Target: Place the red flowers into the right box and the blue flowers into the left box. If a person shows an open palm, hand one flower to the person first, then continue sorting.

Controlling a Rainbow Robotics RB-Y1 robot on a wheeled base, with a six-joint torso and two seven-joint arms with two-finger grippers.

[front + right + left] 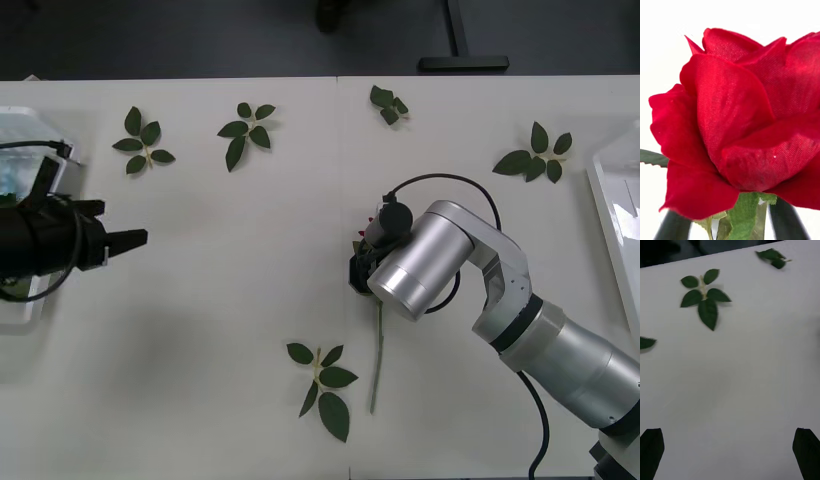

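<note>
A red flower (733,112) lies on the white table near the middle; its deep-red bloom is close up in the right wrist view. Its green stem (378,352) runs toward the table's front edge. My right gripper (362,262) is down over the bloom end. Its black fingers (673,227) stand open on either side of the green base of the bloom, with a gap left between them. My left gripper (138,239) hovers open at the left with nothing between its fingertips (651,452). The left box (30,135) is partly under the left arm. The right box (612,205) sits at the far right edge.
Loose green leaf sprigs lie on the table: back left (145,142), back centre-left (248,130), back centre (390,103), back right (535,158) and front centre (322,385). A black cable loops over the right wrist.
</note>
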